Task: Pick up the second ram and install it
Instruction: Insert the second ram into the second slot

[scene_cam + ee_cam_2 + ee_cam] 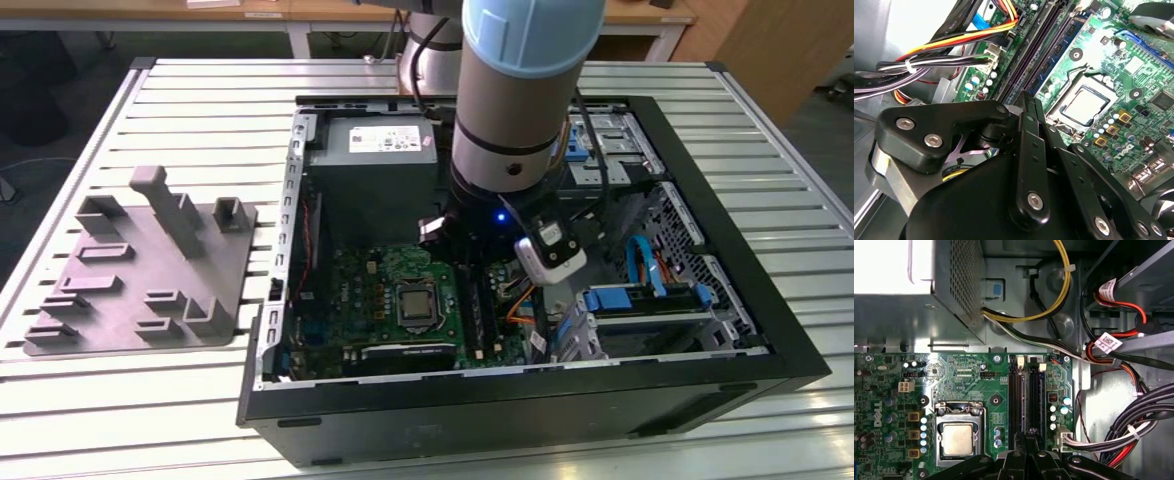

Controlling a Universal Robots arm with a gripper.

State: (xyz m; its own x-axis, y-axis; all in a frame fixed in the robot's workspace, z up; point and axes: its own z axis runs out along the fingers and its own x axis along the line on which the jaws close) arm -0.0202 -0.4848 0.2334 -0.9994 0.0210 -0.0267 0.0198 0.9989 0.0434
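Observation:
My gripper (pixel 1030 98) is inside the open computer case (pixel 747 290), low over the green motherboard (pixel 969 375). Its two black fingers are pressed together with nothing visible between them. The tips (pixel 1029 432) sit at one end of the long black memory slots (pixel 1016 395). A dark blue ram (pixel 1066 45) with a row of black chips stands in the slot on the processor's (pixel 1081 105) side. Its end comes up right beside the fingertips. I cannot tell whether this is the second ram. In the exterior view the gripper shows below the arm (pixel 514 100).
Bundles of black, yellow and red cables (pixel 944 45) (pixel 1134 425) run close beside the slots. The grey power supply (pixel 380 150) stands just beyond the board. Drive bays (pixel 641 300) fill the case on the exterior view's right. A grey holder (pixel 134 270) lies on the table outside.

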